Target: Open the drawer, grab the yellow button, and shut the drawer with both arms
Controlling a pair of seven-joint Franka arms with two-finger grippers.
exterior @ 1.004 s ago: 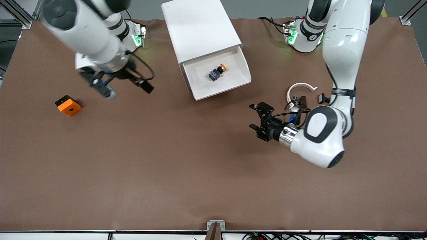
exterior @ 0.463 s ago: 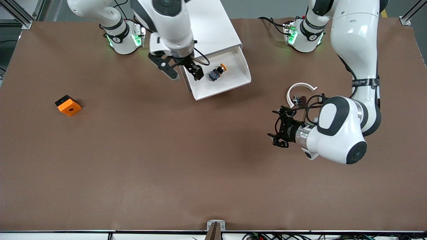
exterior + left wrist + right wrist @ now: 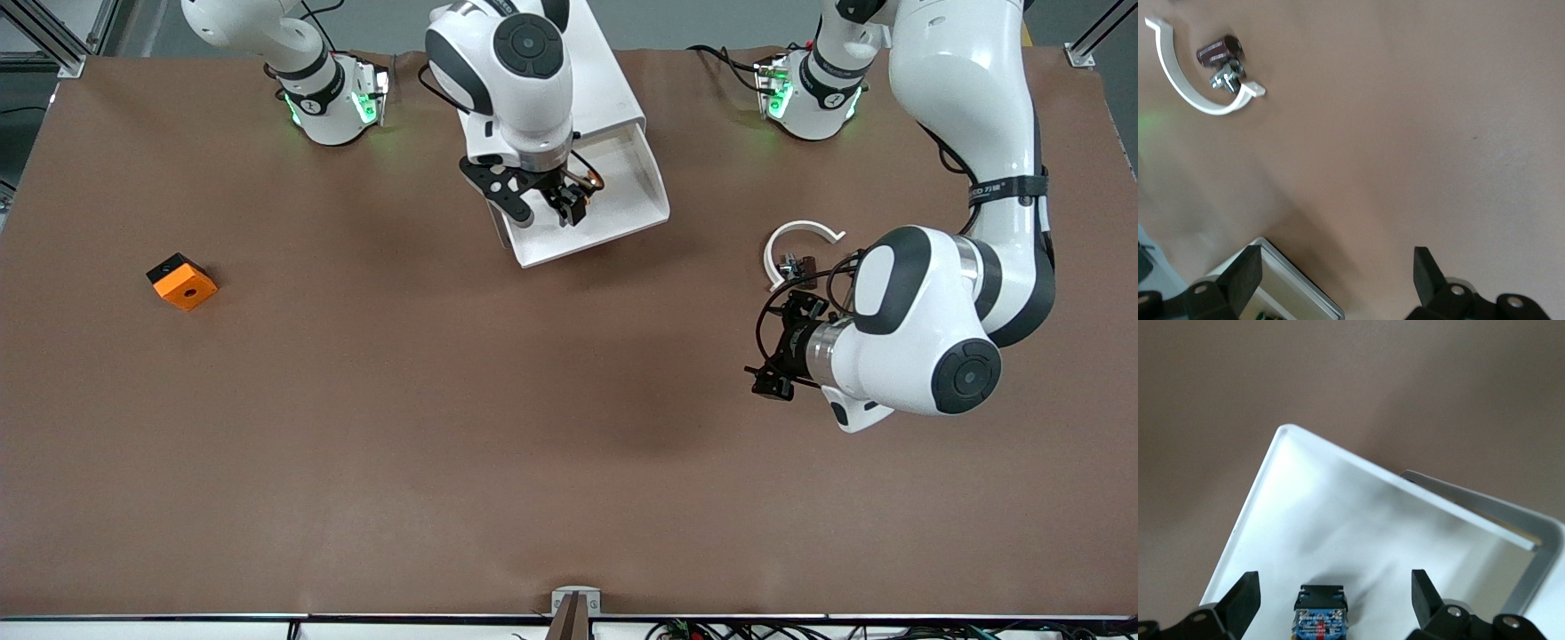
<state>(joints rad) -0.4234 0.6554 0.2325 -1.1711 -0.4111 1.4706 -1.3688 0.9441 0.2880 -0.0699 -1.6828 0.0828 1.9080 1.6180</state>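
We see the right gripper [image 3: 544, 203] spread wide and empty over the open drawer [image 3: 622, 222], the button [image 3: 1320, 617] lying inside; left gripper [image 3: 781, 342] hangs open, empty, over bare table [image 3: 444, 444]; no legible writing.

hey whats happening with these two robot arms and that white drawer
The white drawer is pulled open with the button lying inside. The right gripper hangs over the open drawer, fingers spread, lined up above the button but not holding it. The left gripper waits open and empty over bare table toward the left arm's end, next to a white curved clip. An orange cube sits untouched toward the right arm's end. Taking the button and closing the drawer are not yet done.
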